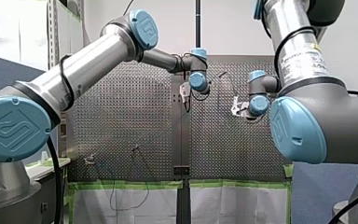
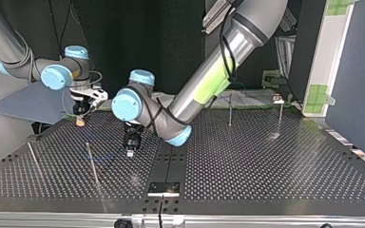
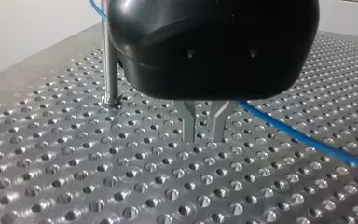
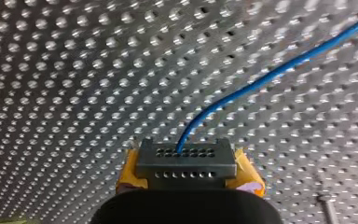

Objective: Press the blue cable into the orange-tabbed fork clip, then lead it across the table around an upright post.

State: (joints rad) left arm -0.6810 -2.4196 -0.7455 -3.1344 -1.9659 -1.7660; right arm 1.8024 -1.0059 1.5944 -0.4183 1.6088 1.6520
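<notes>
My right gripper [image 4: 186,161] clamps the blue cable [image 4: 261,79], which trails ahead of its fingers over the worktop [image 4: 74,70]. My left gripper [image 3: 203,136], fingers narrowly parted and empty, sits just beside it. Routing leg, I reckon: next, a taut sweep round the post [image 3: 108,60].

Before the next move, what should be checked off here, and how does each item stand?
1. My right gripper grips the blue cable: ok, shut on it.
2. My left gripper is free of the cable: ok, its fingers stand apart and the cable passes beside them.
3. Cable seated in the orange-tabbed fork clip: cannot tell, no clip shows clearly.
4. Upright post apart from my left gripper: ok.
5. Cable led around that post: cannot tell, the gripper's body hides it.
</notes>
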